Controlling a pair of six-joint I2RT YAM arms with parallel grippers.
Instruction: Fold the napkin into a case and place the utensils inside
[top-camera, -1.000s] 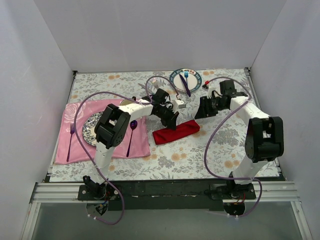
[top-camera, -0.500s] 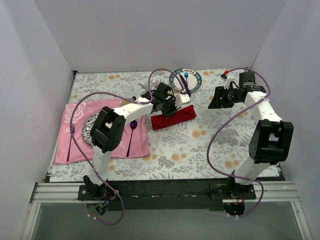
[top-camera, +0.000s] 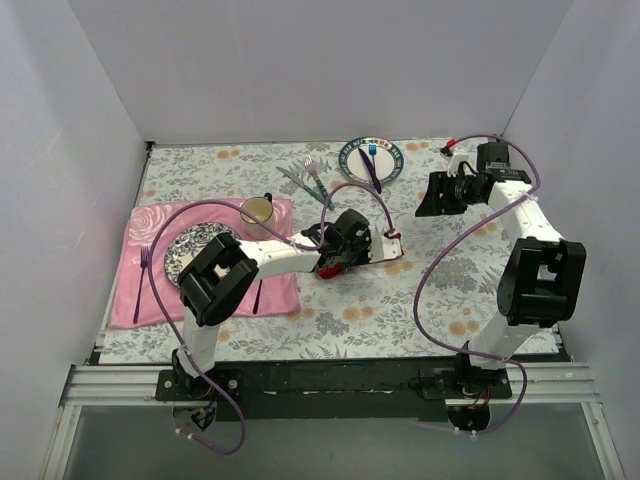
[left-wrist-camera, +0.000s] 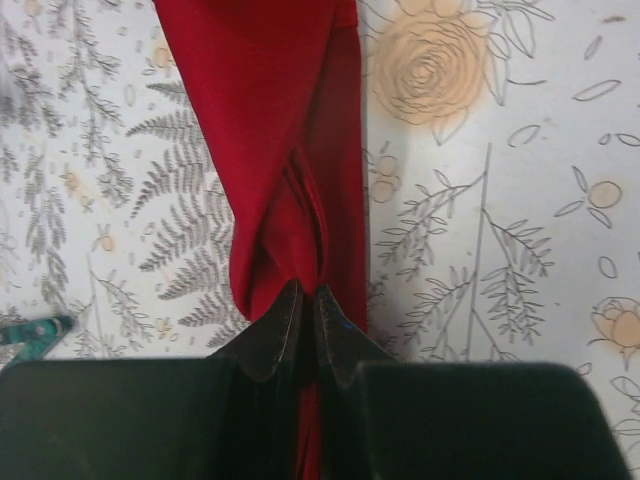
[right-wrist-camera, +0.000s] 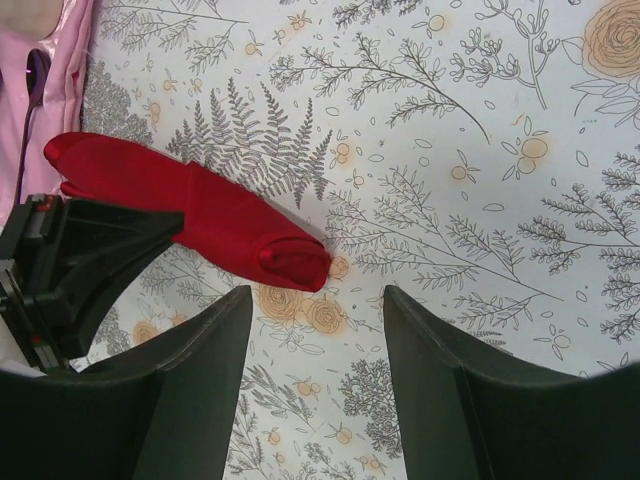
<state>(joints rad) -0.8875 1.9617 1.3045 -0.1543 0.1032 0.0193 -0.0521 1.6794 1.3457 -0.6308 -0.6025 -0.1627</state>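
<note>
At the left, the pink placemat (top-camera: 165, 305) carries a purple fork (top-camera: 141, 285), a patterned plate (top-camera: 172, 255) and, at its far right corner, a cup (top-camera: 258, 211). The utensils (top-camera: 310, 182) lie on the table (top-camera: 350, 320) far of centre, apart from the napkin. At centre, the left gripper (left-wrist-camera: 305, 300) has its fingers closed on the middle of the napkin (left-wrist-camera: 270, 120). The napkin is a narrow folded red strip on the table, just right of the placemat. A far plate (top-camera: 392, 150) holds a blue fork and a purple knife. At the right, the right gripper (right-wrist-camera: 315, 300) hangs above the table with fingers spread, holding nothing.
</note>
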